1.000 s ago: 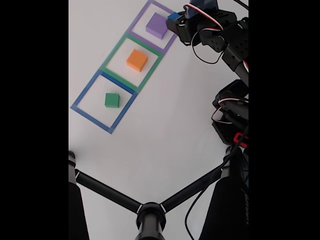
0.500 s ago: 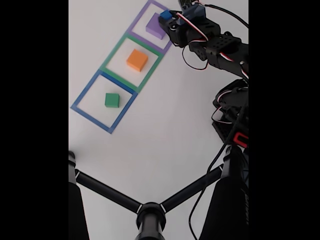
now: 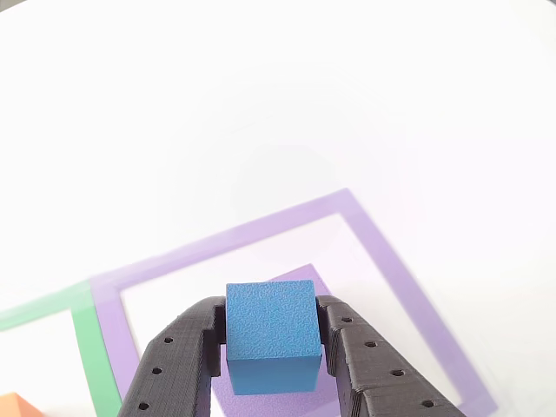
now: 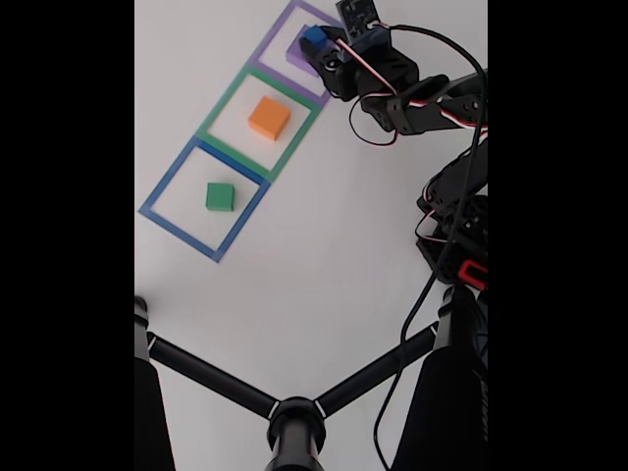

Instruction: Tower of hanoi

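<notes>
Between the two black printed fingers of the gripper in the other view sits the blue cube, clamped on its left and right faces, the jaws closed just to its width. Its surface is matte and finely grained, its edges crisp; the fingers are ribbed plastic with small holes along them. Behind and below the cube a corner of the purple block shows, so the cube hangs over that block, which lies inside the flat purple square outline on the white table. Whether the cube already touches the block cannot be told here. A green outline and a bit of the orange block sit at lower left.

From the fixed view, the gripper carries the blue cube over the purple block at the top of the row. The orange block rests in the green outline and the green block in the blue outline, both well apart from the arm. The likely next move is straight down onto the purple block.
</notes>
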You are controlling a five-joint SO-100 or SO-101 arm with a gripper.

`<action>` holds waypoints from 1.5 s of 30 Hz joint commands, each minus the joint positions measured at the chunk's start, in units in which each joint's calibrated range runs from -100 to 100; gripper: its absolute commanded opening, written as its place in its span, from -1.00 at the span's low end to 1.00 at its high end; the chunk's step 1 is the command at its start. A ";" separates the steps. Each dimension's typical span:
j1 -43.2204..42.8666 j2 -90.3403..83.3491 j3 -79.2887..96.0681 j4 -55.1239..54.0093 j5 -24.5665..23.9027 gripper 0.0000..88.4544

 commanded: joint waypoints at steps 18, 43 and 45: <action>0.23 6.59 -2.75 -8.08 0.59 -0.82; -0.34 -21.18 -11.57 32.97 0.59 -0.58; -0.92 -27.08 -15.84 46.58 0.59 -0.64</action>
